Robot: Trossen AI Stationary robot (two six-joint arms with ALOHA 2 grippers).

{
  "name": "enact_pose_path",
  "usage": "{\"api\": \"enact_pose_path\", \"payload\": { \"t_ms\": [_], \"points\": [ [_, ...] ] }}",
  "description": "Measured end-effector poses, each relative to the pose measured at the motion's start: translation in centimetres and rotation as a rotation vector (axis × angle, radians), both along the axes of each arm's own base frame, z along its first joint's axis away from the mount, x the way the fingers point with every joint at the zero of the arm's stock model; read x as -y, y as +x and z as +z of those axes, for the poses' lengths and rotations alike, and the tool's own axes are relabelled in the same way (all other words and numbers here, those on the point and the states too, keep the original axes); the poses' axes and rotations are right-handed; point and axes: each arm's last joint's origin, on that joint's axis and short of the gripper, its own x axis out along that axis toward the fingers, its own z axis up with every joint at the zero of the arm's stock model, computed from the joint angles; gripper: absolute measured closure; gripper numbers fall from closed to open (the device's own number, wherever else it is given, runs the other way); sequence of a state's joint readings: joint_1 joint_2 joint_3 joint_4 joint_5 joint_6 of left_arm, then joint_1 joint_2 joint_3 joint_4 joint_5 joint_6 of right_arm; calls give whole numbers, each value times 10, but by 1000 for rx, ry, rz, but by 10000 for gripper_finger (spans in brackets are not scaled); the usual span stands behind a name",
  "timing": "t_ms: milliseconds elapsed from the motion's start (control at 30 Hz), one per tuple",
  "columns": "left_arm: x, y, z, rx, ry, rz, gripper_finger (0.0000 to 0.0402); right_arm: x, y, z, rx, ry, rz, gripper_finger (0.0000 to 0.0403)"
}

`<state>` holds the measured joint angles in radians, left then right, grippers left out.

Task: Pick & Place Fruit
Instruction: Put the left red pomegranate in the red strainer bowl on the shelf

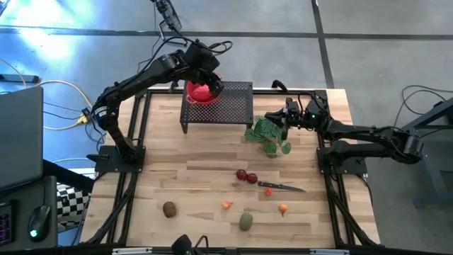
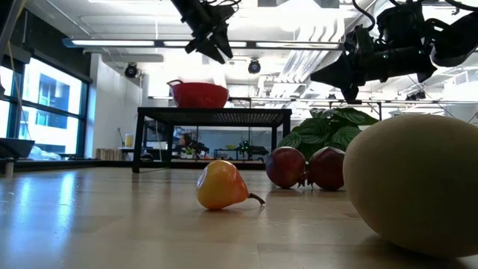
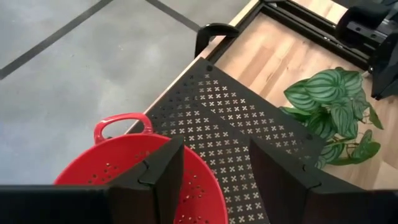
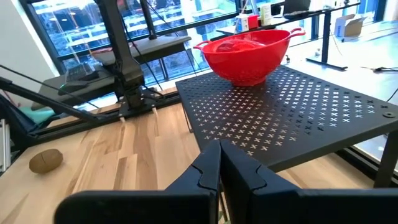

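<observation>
High view: left gripper (image 1: 212, 83) jaws apart, empty, over red colander (image 1: 200, 91); right gripper (image 1: 287, 115) jaws together.

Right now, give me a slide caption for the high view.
Left gripper hovers over the red colander on the black perforated stand, its fingers empty; fruit pieces and a knife lie on the wooden table.

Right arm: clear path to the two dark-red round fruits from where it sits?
Probably yes. The right gripper hangs shut over the leafy plant, and the dark-red fruits lie on open table nearer the front, nothing above them. The knife lies just beside them, so it needs a careful descent.
</observation>
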<state>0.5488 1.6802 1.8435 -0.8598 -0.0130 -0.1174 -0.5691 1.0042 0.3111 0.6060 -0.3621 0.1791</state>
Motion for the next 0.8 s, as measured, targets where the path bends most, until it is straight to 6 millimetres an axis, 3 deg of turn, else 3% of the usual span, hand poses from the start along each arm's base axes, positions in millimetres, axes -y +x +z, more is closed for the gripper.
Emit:
{"api": "enact_pose_path", "payload": {
  "t_ms": [800],
  "points": [
    [-2, 3, 3, 70, -13, 38, 226, 0, 0, 0, -3, 2, 2, 400]
  ]
}}
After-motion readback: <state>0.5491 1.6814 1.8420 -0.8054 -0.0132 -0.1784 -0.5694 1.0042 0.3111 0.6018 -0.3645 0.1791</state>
